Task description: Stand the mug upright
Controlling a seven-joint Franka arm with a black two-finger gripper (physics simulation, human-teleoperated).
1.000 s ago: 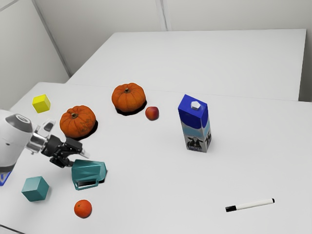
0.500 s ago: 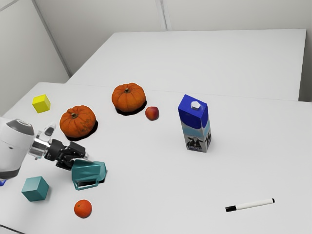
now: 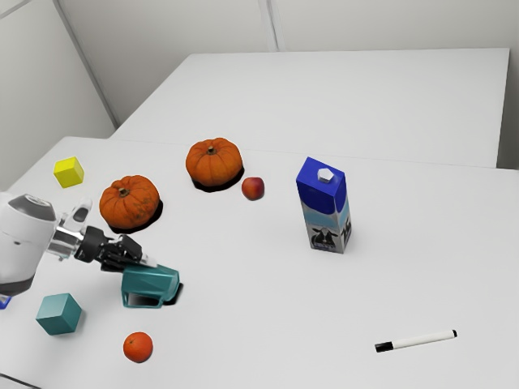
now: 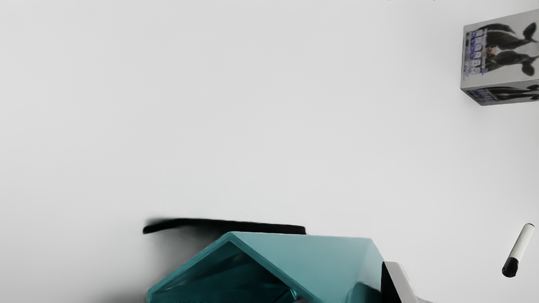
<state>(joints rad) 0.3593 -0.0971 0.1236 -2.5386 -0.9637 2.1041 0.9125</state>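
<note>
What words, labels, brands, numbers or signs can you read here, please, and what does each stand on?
No text here can be read.
Milk carton: purple lettering beside the cow picture, too small to make out.
Marker: no lettering that I can make out.
Teal mug: none visible on the sides in view.

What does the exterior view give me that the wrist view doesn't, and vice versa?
The exterior view adds two ribbed orange pumpkins, a yellow cube, a teal cube, a round red fruit, a round orange fruit and the white arm.
The wrist view adds the hollow inside of the teal mug.
Both share that mug, the blue and white milk carton, the white marker and the gripper.
</note>
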